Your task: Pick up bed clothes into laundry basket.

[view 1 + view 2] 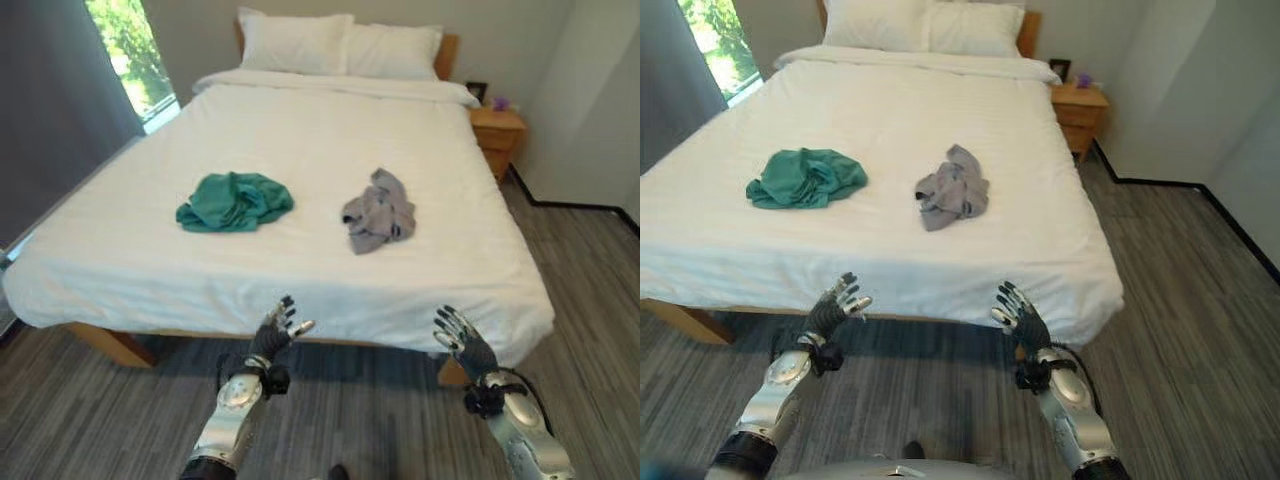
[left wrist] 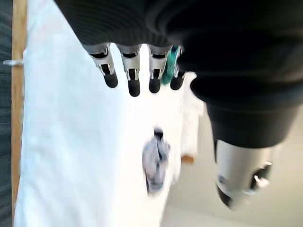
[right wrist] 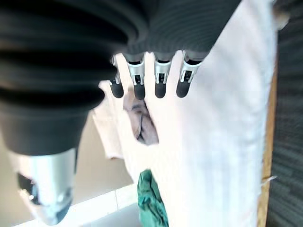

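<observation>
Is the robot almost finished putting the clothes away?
Not yet, it's just starting. Nothing looks done: the green garment and the grey garment both lie crumpled on the white bed. The left hand and right hand are open and hold nothing, near the foot of the bed. Both clothes are left to pick up.

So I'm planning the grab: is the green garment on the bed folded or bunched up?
Bunched up. The green garment lies in a crumpled heap with irregular folds on the white bed, left of the grey garment.

Both arms reach forward, left hand (image 1: 277,333) and right hand (image 1: 462,341) raised, fingers spread, holding nothing.
</observation>
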Motion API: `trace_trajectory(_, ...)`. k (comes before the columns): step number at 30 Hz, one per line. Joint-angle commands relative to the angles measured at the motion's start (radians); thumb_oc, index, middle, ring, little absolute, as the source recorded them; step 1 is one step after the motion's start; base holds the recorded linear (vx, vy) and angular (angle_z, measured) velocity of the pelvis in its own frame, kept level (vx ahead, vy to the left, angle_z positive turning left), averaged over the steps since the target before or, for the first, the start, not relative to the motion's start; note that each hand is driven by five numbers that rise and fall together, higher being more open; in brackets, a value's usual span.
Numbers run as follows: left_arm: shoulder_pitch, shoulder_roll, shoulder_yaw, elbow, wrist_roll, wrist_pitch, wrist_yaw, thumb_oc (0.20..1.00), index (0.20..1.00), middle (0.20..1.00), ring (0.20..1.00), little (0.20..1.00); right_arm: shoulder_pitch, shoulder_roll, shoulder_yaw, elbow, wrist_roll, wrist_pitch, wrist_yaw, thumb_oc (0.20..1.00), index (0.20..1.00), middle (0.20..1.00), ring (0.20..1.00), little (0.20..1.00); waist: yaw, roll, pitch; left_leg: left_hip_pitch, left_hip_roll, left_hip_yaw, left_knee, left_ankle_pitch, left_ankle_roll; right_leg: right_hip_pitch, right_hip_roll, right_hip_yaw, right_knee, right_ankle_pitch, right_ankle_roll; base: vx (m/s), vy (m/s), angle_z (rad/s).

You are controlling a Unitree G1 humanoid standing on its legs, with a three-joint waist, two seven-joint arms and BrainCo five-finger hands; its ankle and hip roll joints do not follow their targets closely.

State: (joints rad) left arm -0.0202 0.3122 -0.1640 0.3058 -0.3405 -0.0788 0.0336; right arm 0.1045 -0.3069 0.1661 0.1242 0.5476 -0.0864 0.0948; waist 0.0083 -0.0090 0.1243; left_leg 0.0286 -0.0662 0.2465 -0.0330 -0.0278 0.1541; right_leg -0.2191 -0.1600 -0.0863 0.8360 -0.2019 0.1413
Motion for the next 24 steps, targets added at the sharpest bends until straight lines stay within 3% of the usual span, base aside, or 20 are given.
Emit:
trace_trajectory(1, -0.005, 0.073, 0.009, -0.069, 0.017, -0.047, -0.017, 1.000, 1.000, 1.000, 1.000, 1.000, -0.049, -0.028, -0.099, -0.020, -0.031, -0.049, -0.008, 1.000, 1.000, 1.000, 1.000, 1.000, 0.014, -0.024, -0.019, 0.059, 0.110, -0.003, -0.054, 0.098, -0.132, 0.124, -0.040, -0.072, -0.481, 0.346, 0.050, 0.52, -0.193, 1.23)
trace_trajectory(2, -0.007, 0.069, -0.020, -0.058, 0.056, -0.050, -0.053, 1.000, 1.000, 1.000, 1.000, 1.000, -0.027, -0.142, -0.237, -0.036, -0.142, -0.048, -0.040, 1.000, 1.000, 1.000, 1.000, 1.000, -0.004, -0.064, -0.031, 0.081, 0.086, -0.106, -0.054, 0.058, -0.153, 0.172, 0.011, 0.010, -0.772, 0.329, 0.065, 0.59, -0.237, 1.43)
trace_trajectory(5, 0.033, 0.058, -0.012, -0.060, 0.040, -0.044, -0.077, 1.000, 1.000, 1.000, 1.000, 1.000, -0.055, -0.191, -0.261, -0.049, -0.164, -0.038, -0.035, 1.000, 1.000, 1.000, 1.000, 1.000, 0.012, -0.077, -0.054, 0.079, 0.087, -0.121, -0.054, 0.046, -0.159, 0.212, 0.006, -0.019, -0.820, 0.330, 0.060, 0.28, -0.144, 1.56)
trace_trajectory(7, 0.105, 0.058, -0.019, -0.089, 0.002, -0.032, -0.119, 1.000, 1.000, 1.000, 1.000, 1.000, -0.158, -0.356, -0.285, 0.022, -0.259, -0.017, -0.047, 1.000, 1.000, 1.000, 1.000, 1.000, 0.040, -0.082, -0.075, 0.072, 0.095, -0.142, -0.054, 0.048, -0.169, 0.260, 0.024, -0.048, -0.877, 0.314, 0.042, 0.16, -0.086, -0.06)
trace_trajectory(8, 0.106, 0.056, -0.018, -0.091, 0.001, -0.031, -0.119, 1.000, 1.000, 1.000, 1.000, 1.000, -0.163, -0.359, -0.281, 0.027, -0.258, -0.019, -0.047, 1.000, 1.000, 1.000, 1.000, 1.000, 0.038, -0.080, -0.074, 0.073, 0.096, -0.143, -0.054, 0.047, -0.169, 0.262, 0.024, -0.049, -0.879, 0.315, 0.042, 0.10, -0.065, -0.01)
trace_trajectory(9, 0.144, 0.069, -0.041, -0.113, -0.025, -0.021, -0.141, 1.000, 1.000, 1.000, 1.000, 1.000, -0.272, -0.487, -0.230, 0.111, -0.308, -0.002, -0.044, 1.000, 1.000, 1.000, 1.000, 1.000, 0.061, -0.085, -0.075, 0.066, 0.101, -0.153, -0.054, 0.050, -0.176, 0.273, 0.032, -0.058, -0.895, 0.307, 0.034, 0.06, -0.044, 0.05)
trace_trajectory(10, 0.144, 0.066, -0.038, -0.113, -0.026, -0.021, -0.141, 1.000, 1.000, 1.000, 1.000, 1.000, -0.284, -0.491, -0.221, 0.121, -0.306, -0.006, -0.045, 1.000, 1.000, 1.000, 1.000, 1.000, 0.057, -0.082, -0.074, 0.066, 0.101, -0.153, -0.054, 0.050, -0.176, 0.273, 0.033, -0.058, -0.896, 0.307, 0.034, 0.07, -0.076, 0.02)
trace_trajectory(13, 0.163, 0.081, -0.117, -0.129, -0.072, -0.015, -0.146, 1.000, 1.000, 1.000, 1.000, 1.000, -0.598, -0.592, 0.001, 0.352, -0.331, 0.008, -0.062, 1.000, 1.000, 1.000, 1.000, 1.000, 0.101, -0.099, -0.062, 0.047, 0.110, -0.170, -0.054, 0.055, -0.189, 0.278, 0.047, -0.074, -0.917, 0.300, 0.024, 0.02, -0.055, 0.22)
trace_trajectory(15, 0.167, 0.081, -0.121, -0.142, -0.090, -0.011, -0.146, 1.000, 1.000, 1.000, 1.000, 1.000, -0.689, -0.600, 0.068, 0.417, -0.341, 0.010, -0.069, 1.000, 1.000, 1.000, 1.000, 1.000, 0.103, -0.098, -0.056, 0.040, 0.112, -0.175, -0.054, 0.057, -0.192, 0.274, 0.050, -0.077, -0.919, 0.300, 0.022, 0.00, -0.026, 0.07)
trace_trajectory(17, 0.168, 0.100, -0.141, -0.155, -0.116, -0.012, -0.134, 1.000, 1.000, 1.000, 1.000, 1.000, -0.917, -0.593, 0.199, 0.613, -0.359, 0.026, -0.102, 1.000, 1.000, 1.000, 1.000, 1.000, 0.125, -0.105, -0.038, 0.009, 0.120, -0.187, -0.054, 0.068, -0.198, 0.253, 0.059, -0.087, -0.923, 0.301, 0.018, -0.04, -0.037, 0.12)
trace_trajectory(24, 0.160, 0.131, -0.124, -0.166, -0.137, -0.009, -0.102, 1.000, 1.000, 1.000, 1.000, 1.000, -1.166, -0.498, 0.337, 0.878, -0.437, 0.054, -0.147, 1.000, 1.000, 1.000, 1.000, 1.000, 0.149, -0.102, 0.008, -0.080, 0.118, -0.217, -0.054, 0.093, -0.201, 0.179, 0.069, -0.096, -0.923, 0.310, 0.011, -0.07, -0.015, 0.10)
